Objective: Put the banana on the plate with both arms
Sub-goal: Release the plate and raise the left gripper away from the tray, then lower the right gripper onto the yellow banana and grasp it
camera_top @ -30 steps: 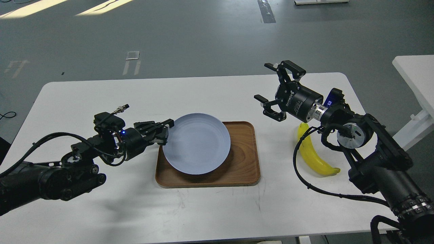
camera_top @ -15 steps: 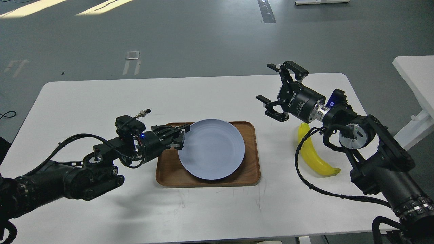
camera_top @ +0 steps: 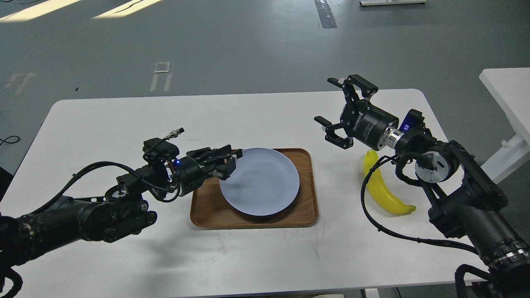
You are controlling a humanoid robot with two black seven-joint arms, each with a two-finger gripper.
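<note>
White desk (camera_top: 124, 120) fills the view against grey floor. Nearest, a pale blue plate (camera_top: 265, 182) sits in a wooden tray (camera_top: 308, 207). At the plate's left rim, the left tool (camera_top: 230, 159) shows parted fingers, seemingly gripping nothing. Right of the tray, the banana (camera_top: 383, 192) lies on the desk, ungrasped. Farther back, the right tool (camera_top: 341, 109) hovers open. Picking and placing remain.

Two black jointed arms. Left arm (camera_top: 83, 213): looped black cable, small blue light and a silver threaded connector near the wrist. Right arm (camera_top: 468, 207): silver wrist ring, white lettering on the cylindrical gripper body, blue tab, round silver joint cap, long trailing cable.
</note>
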